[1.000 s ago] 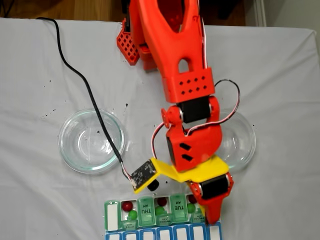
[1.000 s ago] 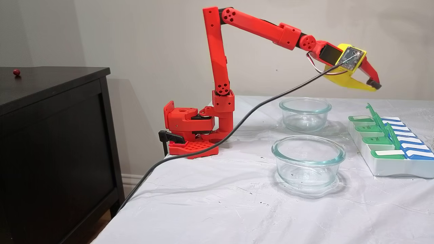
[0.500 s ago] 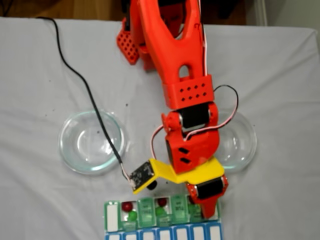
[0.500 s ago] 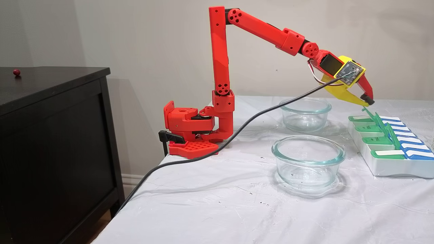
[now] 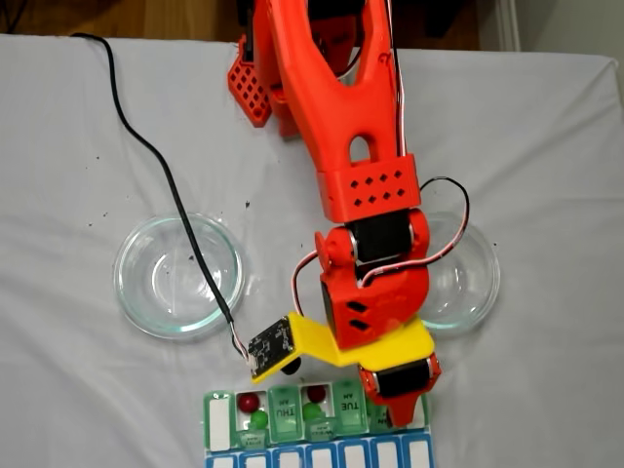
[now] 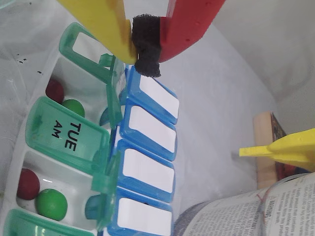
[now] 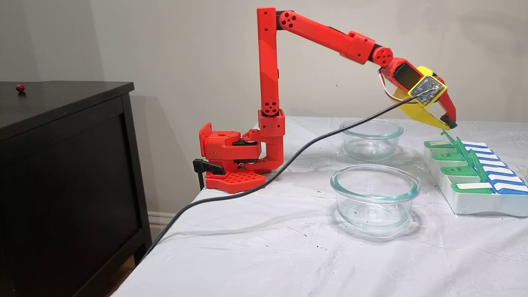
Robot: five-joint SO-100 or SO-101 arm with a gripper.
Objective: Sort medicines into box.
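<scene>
Your tool (image 6: 145, 46) hangs closed and empty just above the pill box's (image 6: 147, 169) raised green lid (image 6: 112, 96); red and green balls sit in open compartments.

The pill organizer (image 7: 474, 177) lies at the table's right end in the side fixed view, with two glass dishes between it and the arm base (image 7: 233, 159), one dish (image 7: 374, 198) nearer than the other (image 7: 371, 138). The gripper (image 7: 449, 123) hangs just above the organizer's far end.
</scene>
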